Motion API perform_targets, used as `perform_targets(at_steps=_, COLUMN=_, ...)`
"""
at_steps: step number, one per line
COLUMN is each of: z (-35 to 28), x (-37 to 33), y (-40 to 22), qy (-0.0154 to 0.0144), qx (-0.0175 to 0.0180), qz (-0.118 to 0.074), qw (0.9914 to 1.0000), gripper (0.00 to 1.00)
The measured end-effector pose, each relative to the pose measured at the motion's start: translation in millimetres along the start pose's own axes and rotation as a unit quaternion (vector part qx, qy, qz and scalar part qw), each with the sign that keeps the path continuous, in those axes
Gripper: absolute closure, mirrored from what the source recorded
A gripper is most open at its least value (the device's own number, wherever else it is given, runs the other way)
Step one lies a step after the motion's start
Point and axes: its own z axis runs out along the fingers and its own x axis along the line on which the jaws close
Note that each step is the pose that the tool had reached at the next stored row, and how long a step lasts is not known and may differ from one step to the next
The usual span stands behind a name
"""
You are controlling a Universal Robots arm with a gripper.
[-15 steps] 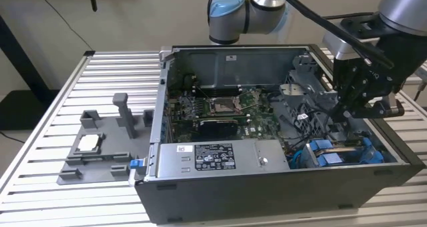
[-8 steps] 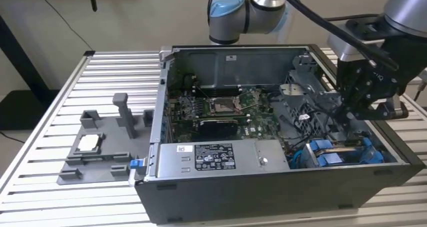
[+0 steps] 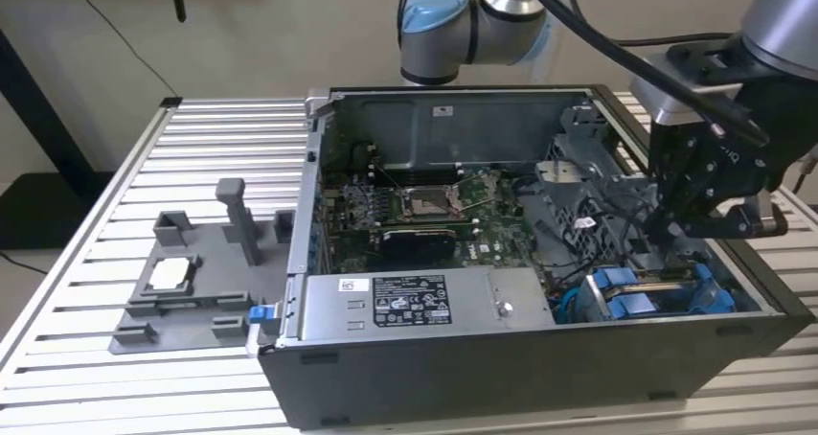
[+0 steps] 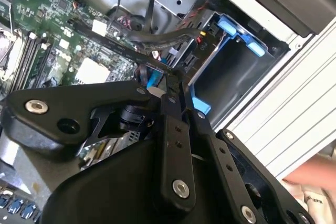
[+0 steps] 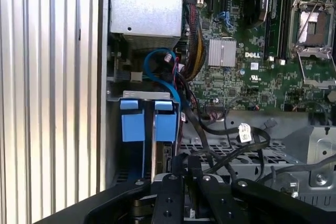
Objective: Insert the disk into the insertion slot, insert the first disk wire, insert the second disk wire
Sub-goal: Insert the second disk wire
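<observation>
My black gripper point(image 3: 665, 236) hangs over the drive cage at the exterior view's right end of the open computer case. Its fingers are shut on the end of a flat black wire point(image 4: 126, 51), as the second wrist view's gripper point(image 4: 175, 77) shows. The disk's blue frame point(image 3: 614, 293) sits down in the insertion slot point(image 4: 236, 72) of the dark grey cage. In the first wrist view two blue tabs point(image 5: 165, 125) stand just beyond the gripper point(image 5: 184, 170). A blue wire point(image 5: 157, 66) and several black wires loop beside the cage.
The case holds a green motherboard point(image 3: 422, 205) and a grey labelled power-supply box point(image 3: 409, 301) along its near wall. On the slatted metal table point(image 3: 128, 167), at the exterior view's left, lies a grey fixture point(image 3: 192, 291) with upright posts.
</observation>
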Motion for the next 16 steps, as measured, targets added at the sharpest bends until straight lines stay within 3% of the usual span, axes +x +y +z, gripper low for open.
perform_targets(at_steps=12, z=7.3, x=3.6, y=0.2, qy=0.0016, qx=0.0004, qz=0.004, qw=0.99999, gripper=0.84)
perform_targets(at_steps=16, z=11.6, x=4.8, y=0.4, qy=0.0017, qx=0.0022, qz=0.004, qw=0.99999, gripper=0.84)
